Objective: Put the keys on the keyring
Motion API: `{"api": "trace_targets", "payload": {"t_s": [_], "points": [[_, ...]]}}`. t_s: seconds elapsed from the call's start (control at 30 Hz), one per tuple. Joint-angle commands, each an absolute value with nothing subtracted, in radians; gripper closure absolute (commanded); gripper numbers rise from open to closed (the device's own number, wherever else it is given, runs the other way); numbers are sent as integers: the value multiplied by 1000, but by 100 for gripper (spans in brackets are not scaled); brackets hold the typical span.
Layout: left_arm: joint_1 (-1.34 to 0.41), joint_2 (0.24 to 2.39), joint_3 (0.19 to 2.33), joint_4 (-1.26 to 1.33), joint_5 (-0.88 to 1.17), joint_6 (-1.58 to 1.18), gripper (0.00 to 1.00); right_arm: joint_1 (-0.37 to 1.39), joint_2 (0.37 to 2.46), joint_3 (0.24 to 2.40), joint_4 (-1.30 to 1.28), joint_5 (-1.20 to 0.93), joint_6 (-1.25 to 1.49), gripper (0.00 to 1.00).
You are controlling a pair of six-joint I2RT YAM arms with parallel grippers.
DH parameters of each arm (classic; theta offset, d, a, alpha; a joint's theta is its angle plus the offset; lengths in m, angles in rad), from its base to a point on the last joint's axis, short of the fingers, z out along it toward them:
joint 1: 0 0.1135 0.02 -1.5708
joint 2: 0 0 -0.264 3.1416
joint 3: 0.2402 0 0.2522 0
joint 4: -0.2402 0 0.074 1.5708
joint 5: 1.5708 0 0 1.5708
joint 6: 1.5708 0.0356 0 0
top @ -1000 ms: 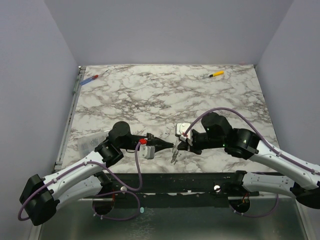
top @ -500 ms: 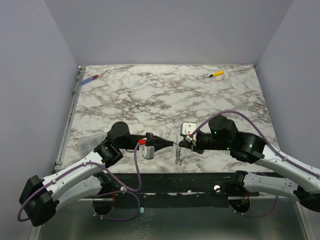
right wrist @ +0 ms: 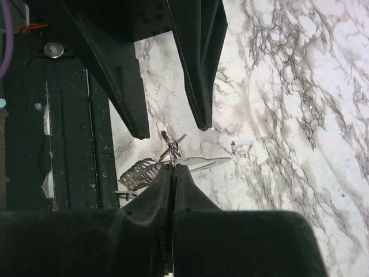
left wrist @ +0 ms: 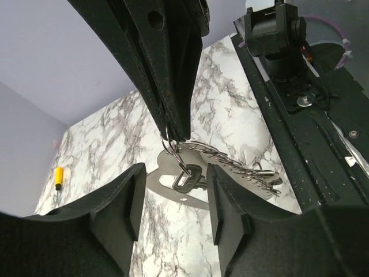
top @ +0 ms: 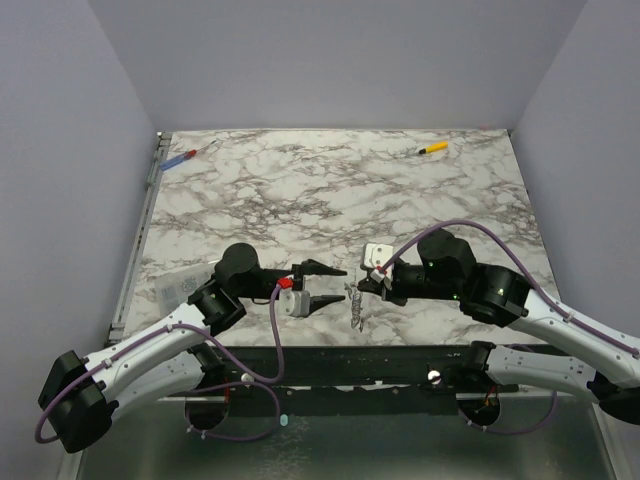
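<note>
My right gripper [top: 360,288] is shut on the keyring [right wrist: 172,149], a thin wire loop pinched at its fingertips [right wrist: 173,168] well above the marble near the front edge. The keys [top: 355,306] hang from the ring as a pale cluster: a flat silver piece [right wrist: 202,161], a dark key [left wrist: 187,176] and a beaded chain [left wrist: 230,158]. My left gripper [top: 338,286] stands open just left of the ring, touching nothing. In the left wrist view its pads [left wrist: 118,210] flank the dangling keys from a short way back.
A yellow-handled tool [top: 432,148] lies at the back right of the marble table [top: 300,200], and a blue-and-red tool [top: 185,157] at the back left. A clear plastic bag [top: 185,285] lies at the left edge. The dark front rail [top: 350,355] runs right below the keys.
My left gripper has opened and let go of the ring and keys. The right gripper stays shut on the ring, and the keys have shifted slightly right.
</note>
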State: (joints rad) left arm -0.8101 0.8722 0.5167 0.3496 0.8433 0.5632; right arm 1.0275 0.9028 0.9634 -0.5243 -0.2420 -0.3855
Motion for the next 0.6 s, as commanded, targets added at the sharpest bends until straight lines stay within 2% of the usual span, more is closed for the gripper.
{"api": "trace_targets", "payload": {"t_s": [0.0,0.37,0.57], "points": [[-811,870,531,339,829,568,47,1028,895,965,-490,-210,-384,99],[-811,875,530,385,783,522,48,1028,876,936,-424,-163,-381,99],[-811,890,504,532,704,400,56,1028,864,922,-384,-156,-384,99]]}}
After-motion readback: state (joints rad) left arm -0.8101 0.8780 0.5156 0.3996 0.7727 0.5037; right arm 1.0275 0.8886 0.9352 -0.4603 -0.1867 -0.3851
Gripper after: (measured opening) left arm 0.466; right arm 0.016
